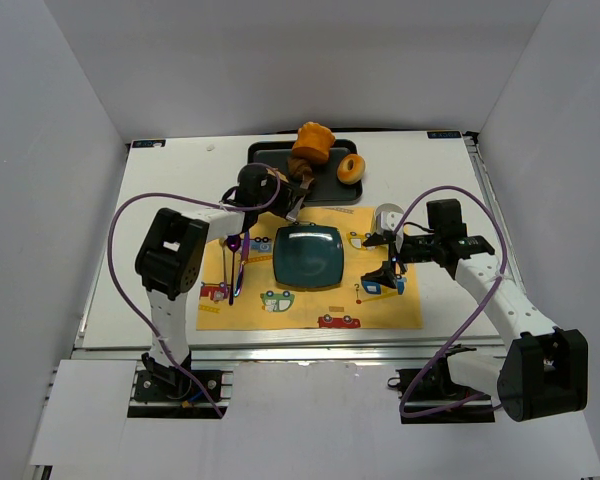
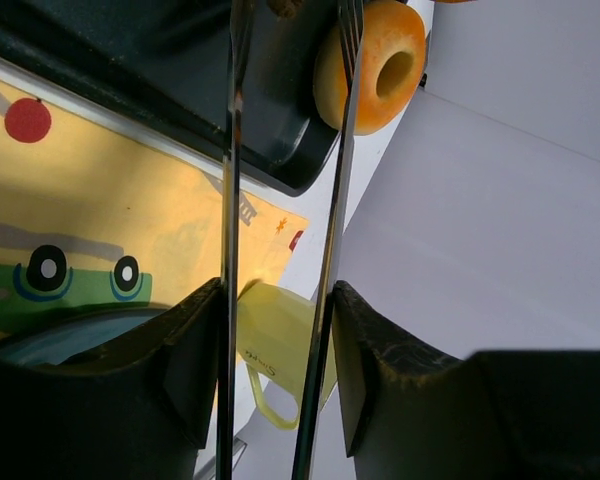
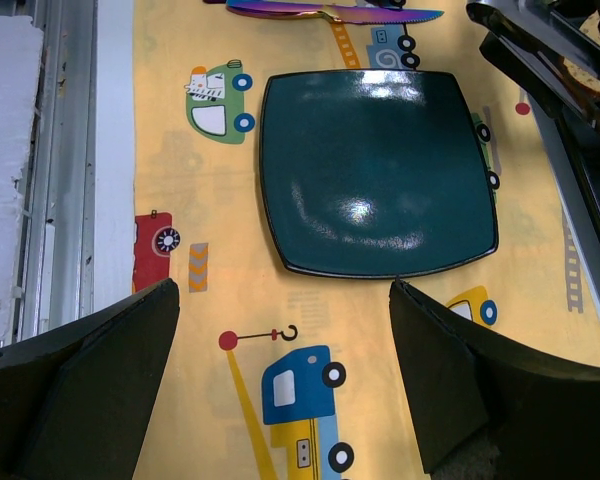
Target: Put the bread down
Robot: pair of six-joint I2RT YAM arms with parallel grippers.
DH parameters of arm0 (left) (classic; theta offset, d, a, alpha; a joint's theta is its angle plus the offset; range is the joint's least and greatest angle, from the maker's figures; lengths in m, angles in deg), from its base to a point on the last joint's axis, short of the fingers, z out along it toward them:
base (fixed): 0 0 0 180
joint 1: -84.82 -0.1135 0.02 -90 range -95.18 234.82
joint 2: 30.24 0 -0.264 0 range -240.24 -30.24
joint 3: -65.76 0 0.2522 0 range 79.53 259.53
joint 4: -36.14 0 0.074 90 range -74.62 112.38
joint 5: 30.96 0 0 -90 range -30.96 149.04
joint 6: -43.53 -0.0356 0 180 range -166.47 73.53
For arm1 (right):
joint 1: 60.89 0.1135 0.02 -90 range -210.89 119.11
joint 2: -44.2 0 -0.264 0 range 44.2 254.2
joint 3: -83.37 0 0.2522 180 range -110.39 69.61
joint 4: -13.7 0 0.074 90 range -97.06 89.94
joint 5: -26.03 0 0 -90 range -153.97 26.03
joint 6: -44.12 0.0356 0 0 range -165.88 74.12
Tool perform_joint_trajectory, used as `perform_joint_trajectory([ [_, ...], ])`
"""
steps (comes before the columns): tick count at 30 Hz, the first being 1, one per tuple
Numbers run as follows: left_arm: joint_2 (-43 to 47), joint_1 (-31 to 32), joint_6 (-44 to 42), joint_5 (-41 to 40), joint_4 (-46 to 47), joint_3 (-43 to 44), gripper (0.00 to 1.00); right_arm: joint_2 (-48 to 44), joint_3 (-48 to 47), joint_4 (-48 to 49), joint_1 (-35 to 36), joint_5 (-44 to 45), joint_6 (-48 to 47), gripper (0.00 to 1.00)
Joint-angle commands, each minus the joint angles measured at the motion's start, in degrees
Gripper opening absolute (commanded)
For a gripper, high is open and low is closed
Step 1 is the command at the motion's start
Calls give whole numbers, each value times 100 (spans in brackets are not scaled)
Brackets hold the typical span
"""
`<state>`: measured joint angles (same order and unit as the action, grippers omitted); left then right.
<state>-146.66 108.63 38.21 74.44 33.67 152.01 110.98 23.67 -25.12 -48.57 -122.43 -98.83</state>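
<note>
My left gripper (image 1: 278, 196) (image 2: 278, 300) is shut on a pair of metal tongs (image 2: 230, 150), whose two arms reach up to the black tray (image 1: 270, 153) (image 2: 180, 80). A small dark brown croissant (image 1: 302, 179) lies at the tong tips on the tray. Only a brown sliver of it (image 2: 285, 5) shows at the top edge of the left wrist view, so I cannot tell whether the tongs pinch it. My right gripper (image 1: 390, 262) (image 3: 285, 290) is open and empty over the yellow mat, beside the dark teal square plate (image 1: 308, 257) (image 3: 375, 170).
A tall orange bun (image 1: 311, 144) and an orange ring doughnut (image 1: 352, 168) (image 2: 375, 60) sit on the tray. A pale cup (image 1: 388, 217) (image 2: 275, 350) stands right of the plate. Iridescent cutlery (image 1: 235, 265) (image 3: 330, 10) lies left of the plate on the mat (image 1: 380, 310).
</note>
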Motion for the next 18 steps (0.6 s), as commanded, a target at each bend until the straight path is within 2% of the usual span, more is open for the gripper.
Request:
perform_joint_trajectory([
  [1, 14, 36, 48, -54, 180, 160, 53, -87, 32, 45, -36, -157, -75, 89],
  [10, 5, 36, 92, -28, 356, 20, 41, -87, 23, 45, -36, -175, -66, 90],
  [17, 111, 36, 48, 16, 392, -94, 27, -104, 58, 27, -28, -175, -66, 89],
  [18, 137, 36, 22, 33, 400, -95, 22, -113, 67, 27, -28, -175, -66, 89],
])
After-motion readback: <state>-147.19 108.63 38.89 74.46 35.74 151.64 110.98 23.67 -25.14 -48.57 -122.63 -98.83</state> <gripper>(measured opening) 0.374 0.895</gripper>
